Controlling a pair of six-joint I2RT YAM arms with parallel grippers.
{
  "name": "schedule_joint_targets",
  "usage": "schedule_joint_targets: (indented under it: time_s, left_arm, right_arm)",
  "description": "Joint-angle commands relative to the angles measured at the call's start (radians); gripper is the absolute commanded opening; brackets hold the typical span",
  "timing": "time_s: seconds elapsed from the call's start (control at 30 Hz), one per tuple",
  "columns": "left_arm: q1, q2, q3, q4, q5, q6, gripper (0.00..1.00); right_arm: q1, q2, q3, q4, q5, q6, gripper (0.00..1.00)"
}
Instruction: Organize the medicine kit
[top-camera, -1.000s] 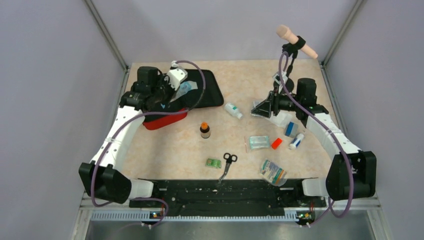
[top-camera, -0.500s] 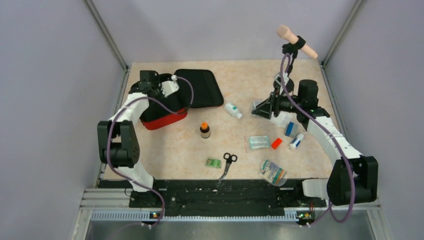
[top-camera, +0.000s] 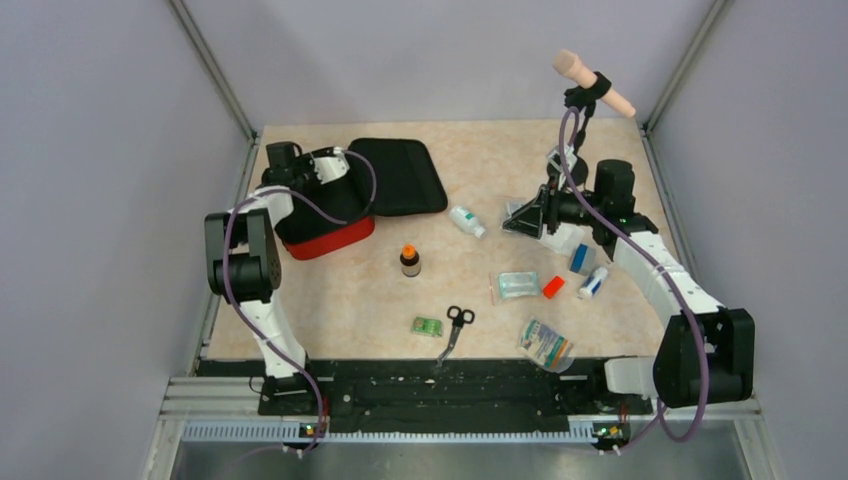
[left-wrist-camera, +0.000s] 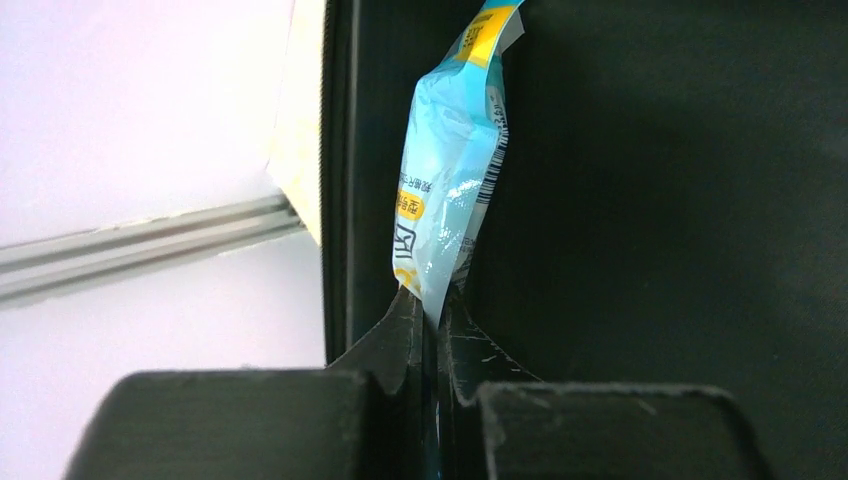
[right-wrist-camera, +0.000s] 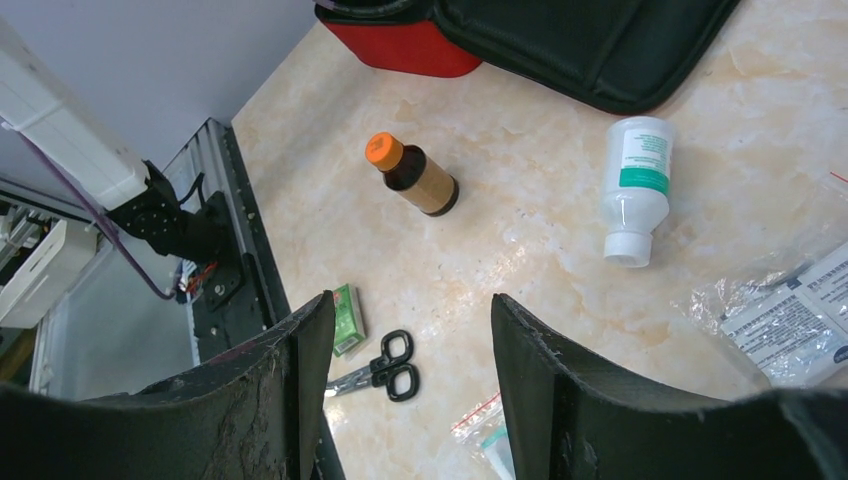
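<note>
The left hand (left-wrist-camera: 428, 300) pinches a pale-blue sachet (left-wrist-camera: 450, 160) between closed fingers against the black lining of the open red medicine kit (top-camera: 335, 240), which lies at the far left of the desk (top-camera: 480, 150). The right hand (right-wrist-camera: 410, 305) hangs empty, jaws parted, near an orange-capped bottle (right-wrist-camera: 412, 178), a white bottle (right-wrist-camera: 635, 185) and scissors (right-wrist-camera: 385, 365).

Desk (top-camera: 480, 150), beige marbled, bearing: brown bottle (top-camera: 410, 260), orange-capped, upright; white bottle (top-camera: 466, 221), lying; black scissors (top-camera: 452, 332) beside green box (top-camera: 427, 326); clear pouch (top-camera: 517, 284) next to red block (top-camera: 553, 287); blue packet (top-camera: 582, 259); white tube (top-camera: 594, 282); printed packet (top-camera: 546, 345). In the left gripper, inside the open kit: pale blue sachet (left-wrist-camera: 450, 150), yellow-labelled.
</note>
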Motion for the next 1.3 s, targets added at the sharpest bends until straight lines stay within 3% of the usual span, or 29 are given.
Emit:
schedule_joint_targets:
  time_s: [0.0,0.07,0.17,0.3,0.5,0.63,0.9,1.13,1.27]
  left_arm:
    - [-0.003,0.031,0.004,0.077,0.087,0.021,0.01]
    - [-0.003,0.050,0.013,0.046,0.066,0.046,0.13]
    - [-0.001,0.067,0.009,0.054,0.021,0.065,0.42]
    - [0.002,0.052,-0.013,0.053,0.007,0.064,0.57]
    - [0.004,0.052,0.042,-0.101,-0.022,0.019,0.58]
    - [0.005,0.067,0.131,-0.290,-0.011,-0.034,0.58]
    - [0.005,0.077,0.099,-0.116,-0.096,-0.088,0.57]
    - [0.003,0.061,0.175,-0.394,-0.025,-0.160,0.59]
    - [0.002,0.027,0.160,-0.438,-0.048,-0.195,0.61]
  right_arm:
    - [0.006,0.004,0.013,0.015,0.002,-0.017,0.58]
    - [0.006,0.006,0.013,0.015,0.003,-0.018,0.58]
    - [0.006,0.012,0.015,0.013,0.001,-0.019,0.58]
    - [0.006,0.018,0.016,0.017,-0.003,-0.018,0.58]
    - [0.006,0.014,0.009,0.025,-0.013,-0.015,0.58]
    - [0.006,0.003,0.001,0.028,-0.013,-0.015,0.58]
    - [0.006,-0.008,-0.009,0.037,-0.011,-0.013,0.59]
    - [0.006,0.000,0.015,-0.005,0.001,-0.033,0.59]
    - [0.006,0.009,0.054,-0.042,0.025,-0.068,0.59]
